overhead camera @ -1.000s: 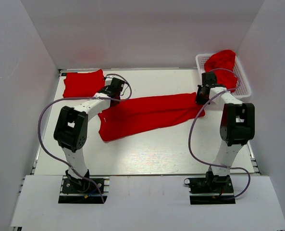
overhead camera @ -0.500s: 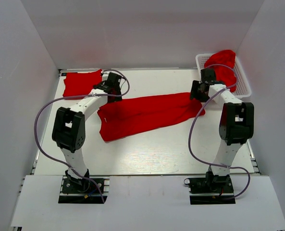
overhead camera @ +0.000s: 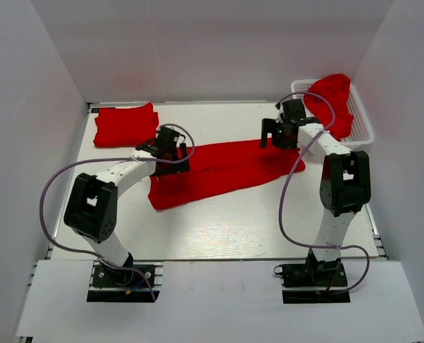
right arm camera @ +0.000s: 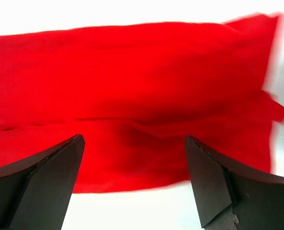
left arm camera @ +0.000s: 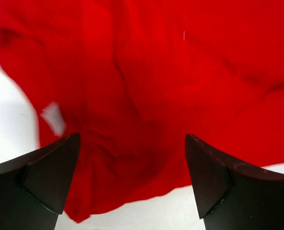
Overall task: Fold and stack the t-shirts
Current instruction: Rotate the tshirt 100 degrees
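- Mid-table, the long, half-folded bright red cloth t-shirt [overhead camera: 226, 170] lies flat on the white table [overhead camera: 219, 229].
- Its long axis runs left to right, slanted: the left end sits nearer the arm bases and the right end points farther back, toward the white lattice plastic basket [overhead camera: 362, 127].
- The left gripper [overhead camera: 170, 153] hangs over the middle of the shirt's left end. Its wrist view shows the fingers spread wide with nothing between them, and rumpled cloth directly below.
- The right gripper [overhead camera: 272, 133] is over the far edge at the right end, also spread wide and empty, with the shirt's band running crosswise under it.
- So each arm has its own end, and the cloth lies just beneath and toward the bases from both tools. That looks set for a pinch at each end.
- Elsewhere, a folded red t-shirt [overhead camera: 124, 124] sits at the far left corner, and a crumpled red t-shirt [overhead camera: 329, 96] spills from the basket.
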